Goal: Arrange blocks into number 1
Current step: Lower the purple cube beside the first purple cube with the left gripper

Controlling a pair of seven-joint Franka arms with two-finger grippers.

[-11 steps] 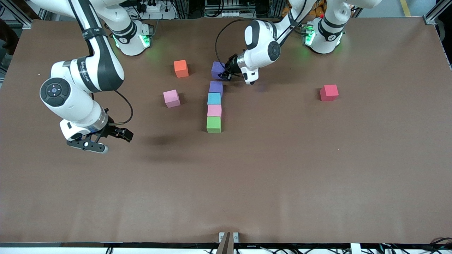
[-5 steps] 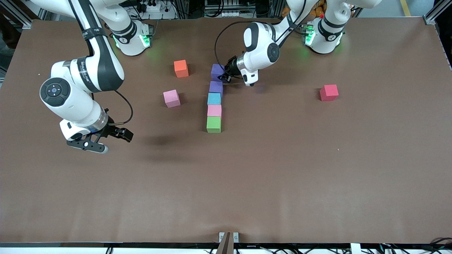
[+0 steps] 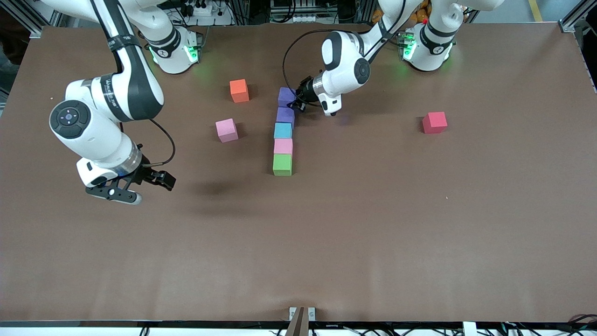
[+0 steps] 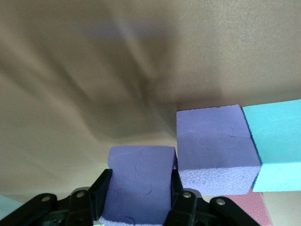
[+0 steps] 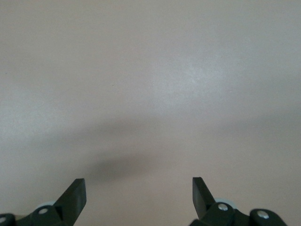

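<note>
Blocks on the brown table are mostly lined up already. From the front view, a column runs toward the camera: purple block, blue block, pink block and green block, each touching the next. The left tool pinches a second purple cube at the column's top end, farthest from the camera. A second ago that cube hung a little clear of the column; it has since been brought in so that it now sits just beside the top purple block, apparently touching or nearly so. I judge the placing to be almost done, with release the step to come. Three cubes lie loose: an orange block and a spare pink block toward the right arm's end, a red block toward the left arm's end. The right tool waits, raised over bare table.

In the left wrist view, the left tool's fingers clamp the held purple cube on two sides, its edge against the column's purple block, the blue one next along.

In the right wrist view, the right tool is spread wide over empty table, holding nothing.
</note>
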